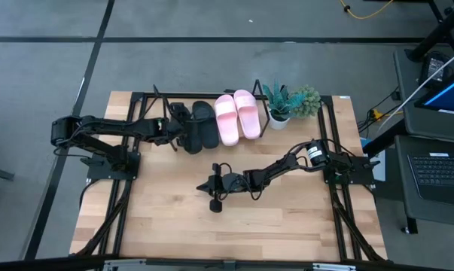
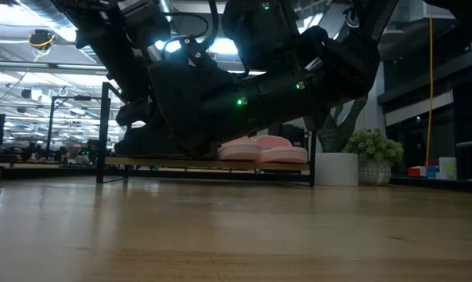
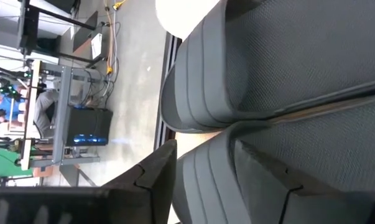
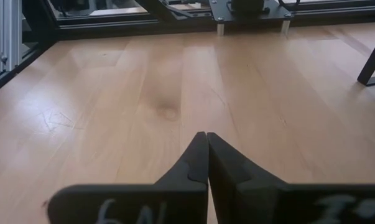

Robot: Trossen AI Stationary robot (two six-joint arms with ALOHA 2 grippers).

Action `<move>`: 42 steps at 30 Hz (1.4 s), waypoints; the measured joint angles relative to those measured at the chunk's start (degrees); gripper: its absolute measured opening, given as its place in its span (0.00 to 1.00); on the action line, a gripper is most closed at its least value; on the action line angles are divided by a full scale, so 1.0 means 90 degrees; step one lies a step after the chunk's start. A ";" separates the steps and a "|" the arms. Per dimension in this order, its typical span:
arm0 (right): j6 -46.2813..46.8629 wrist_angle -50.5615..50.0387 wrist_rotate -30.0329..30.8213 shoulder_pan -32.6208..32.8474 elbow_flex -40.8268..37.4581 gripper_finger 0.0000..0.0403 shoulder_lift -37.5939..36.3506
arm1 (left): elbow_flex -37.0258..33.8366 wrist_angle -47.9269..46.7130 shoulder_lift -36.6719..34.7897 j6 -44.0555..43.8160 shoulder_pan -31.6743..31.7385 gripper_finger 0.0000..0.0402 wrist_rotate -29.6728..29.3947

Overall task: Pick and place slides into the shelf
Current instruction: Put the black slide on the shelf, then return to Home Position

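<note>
All four slides sit on the shelf (image 1: pixel 147 98): black slides (image 1: pixel 199 125) beside pink slides (image 1: pixel 237 115). The left gripper (image 1: pixel 180 126) has fingers apart around one black slide; the right gripper (image 1: pixel 214 197), fingers together, hovers over the bare surface (image 1: pixel 166 218)

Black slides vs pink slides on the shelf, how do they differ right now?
Colour: the black slides are dark, the pink slides pale. The left gripper, open, is at the black slides; nothing is near the pink slides. The black slides sit left of the pink slides. Both pairs lie on the shelf.
</note>
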 joint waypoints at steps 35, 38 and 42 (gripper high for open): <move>-0.0670 -0.0710 -0.0165 -0.0063 -0.0003 0.01 -0.0964 | 0.1972 -0.1113 -0.0425 -0.0453 -0.2022 0.30 -0.0131; -0.0883 -0.1746 -0.0172 -0.0063 -0.0005 0.01 -0.1704 | 0.2114 -0.1412 -0.0788 -0.0693 -0.2240 0.21 -0.0135; -0.1267 -0.2825 -0.0175 -0.0071 -0.0005 0.01 -0.2750 | 0.2125 -0.1818 -0.1415 -0.1191 -0.2556 0.06 -0.0069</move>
